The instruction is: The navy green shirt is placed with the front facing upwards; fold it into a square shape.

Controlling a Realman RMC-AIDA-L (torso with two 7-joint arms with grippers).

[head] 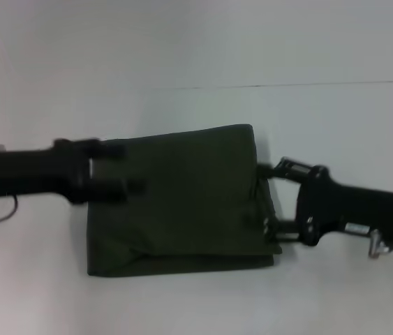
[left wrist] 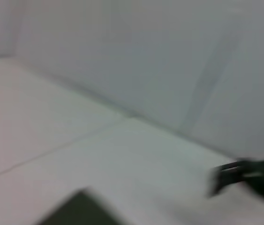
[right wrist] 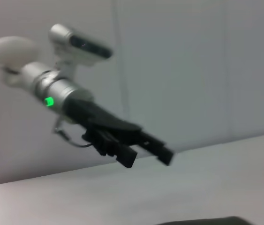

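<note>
- The dark olive-green cotton shirt (head: 182,202) lies folded into a rough rectangle at the middle of the pale white table (head: 196,56), plain cloth uppermost and no lettering on view.
- Its far edge slopes, higher toward the robot's right; a thicker doubled band of cloth runs along the near edge.
- On the robot's-right side the layers sit unevenly, with a loose flap hanging beside the main fold.
- The left arm's black gripper (head: 132,169) reaches in from the left side of the head view, over the shirt's left portion.
- Its two dark fingers (head: 116,149) stand apart, one toward the far edge and one nearer, with green cloth showing between them.
- From the right wrist camera the left gripper (right wrist: 150,157) is seen raised above the table, fingers spread and nothing gripped; a green light glows on the silver wrist behind it.
- The right arm's black gripper (head: 271,199) sits at the shirt's right edge, its fingers spread wide in the head view.
- One right finger lies near the shirt's far corner, the other near the near corner; whether either touches cloth cannot be told.
- The left wrist camera shows a corner of the green shirt (left wrist: 75,211) low in view and the right gripper (left wrist: 218,178) farther off across the white table (left wrist: 122,159).
- A thin dark seam crosses the table beyond the shirt.
</note>
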